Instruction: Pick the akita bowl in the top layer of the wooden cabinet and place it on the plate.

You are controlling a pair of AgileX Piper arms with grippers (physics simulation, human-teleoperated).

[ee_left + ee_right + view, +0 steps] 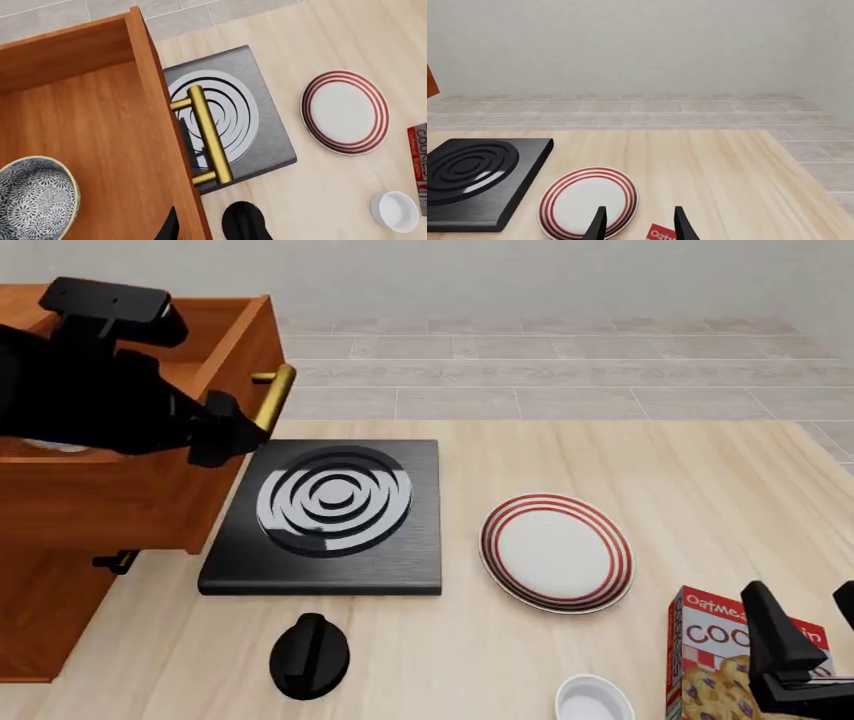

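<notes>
Left pincer (203, 227): two dark fingertips spread wide, holding nothing, hovering over the front wall of the top layer (100, 150), which stands pulled out of the wooden cabinet (80, 530) at the desk's left edge. Brass handle (210, 135) just beyond the fingertips.

The akita bowl (35, 199) sits upright on the drawer floor, away from the front wall, apart from the pincer.

In the front view the left arm's dark bulk (107, 390) covers the drawer's opening; bowl hidden there.

Black stove (327, 515) just beside the cabinet, toward mid-desk. The plate (557, 552) lies flat right of the stove, bare.

Right pincer (639, 222): fingers parted, empty, low at the desk's near right corner, above a cookie box (727, 660). Small white bowl (594, 702) at the near edge, beside the box. A black round object (310, 655) near the stove's front edge; cannot tell what it is.
</notes>
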